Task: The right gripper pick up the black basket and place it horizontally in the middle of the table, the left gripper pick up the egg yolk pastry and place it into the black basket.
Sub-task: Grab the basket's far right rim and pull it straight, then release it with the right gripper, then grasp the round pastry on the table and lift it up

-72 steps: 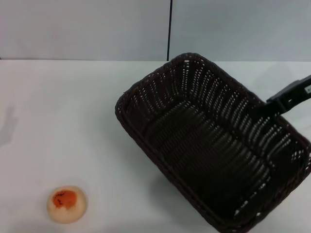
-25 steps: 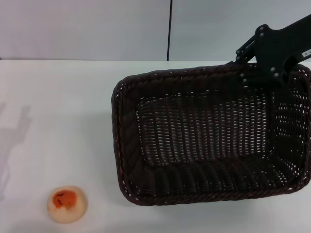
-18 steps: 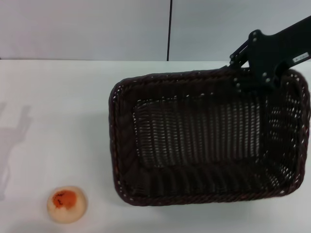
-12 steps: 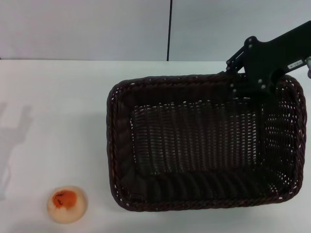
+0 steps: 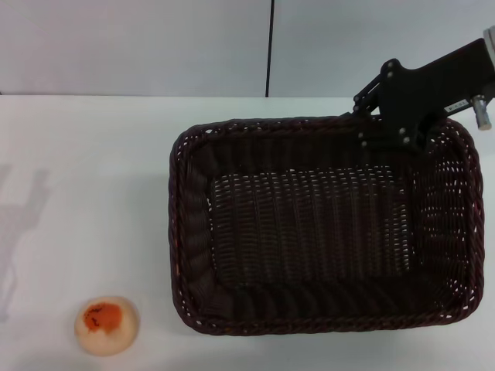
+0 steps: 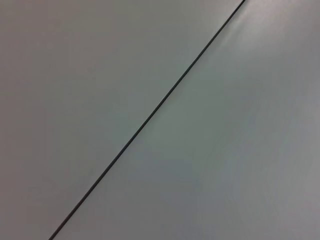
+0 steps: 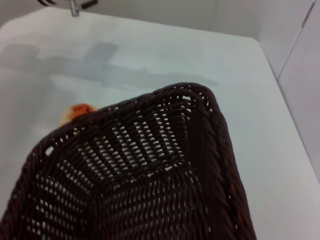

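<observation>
The black basket [image 5: 182,232] is held up lengthwise over the white table [image 5: 93,170], its far side tilted up, right of the middle, its open side up. My right gripper [image 5: 384,131] is at the basket's far rim near the far right corner, shut on the rim. The right wrist view looks into the basket [image 7: 220,145] from that corner. The egg yolk pastry [image 5: 107,325] sits on the table near the front left, well apart from the basket; it also shows in the right wrist view [image 7: 75,111] beyond the basket's rim. My left gripper is out of view; its wrist view shows only the wall.
A grey wall with a dark vertical seam [image 5: 270,46] stands behind the table. An arm's shadow [image 5: 19,224] falls on the table's left side. Bare tabletop lies between the pastry and the basket.
The basket has turned from a diagonal tilt to lengthwise, its far side tilted up, and has shifted a little to the left. My right gripper moved left with it. The pastry has not moved.
</observation>
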